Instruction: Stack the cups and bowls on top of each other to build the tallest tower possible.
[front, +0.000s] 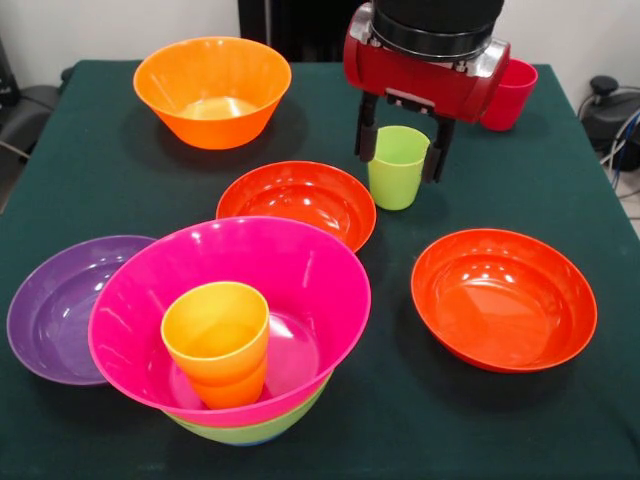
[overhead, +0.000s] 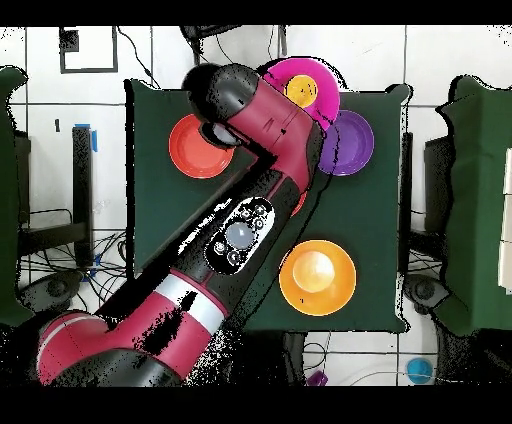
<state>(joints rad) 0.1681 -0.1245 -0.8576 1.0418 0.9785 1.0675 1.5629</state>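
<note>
**Green cup near the gripper, tower waits in front**

The gripper (front: 403, 155) has its two black fingers (front: 366, 130) on each side of the green cup (front: 397, 165). They are open, so the cup is not held. The cup stands straight up, open end on top. Its bottom looks just above the table (front: 100, 190) or on it; can't tell which.

Next to the gripper, a bit lower in the front view, sits a red-orange bowl (front: 297, 202). It is v. close to the cup. Another red-orange bowl (front: 503, 297) sits on the other side, farther off.

The tower (front: 230, 330) is past the first red-orange bowl, well away from the gripper, twd the camera side of the table. It has a green bowl (front: 250, 430) at the bottom, a pink bowl (front: 300, 270) in it, and a yellow cup (front: 215, 335) inside, with an orange bit under that cup. The green cup prob. needs to go up, over the red-orange bowl, then down into the yellow cup. The pink rim is high, so the cup must clear it.

A purple bowl (front: 60, 300) touches the tower's side. Behind the gripper, a red cup (front: 510, 95) peeks out by the arm (overhead: 250, 180). The big orange bowl (front: 212, 90) is far off to the side.
</note>
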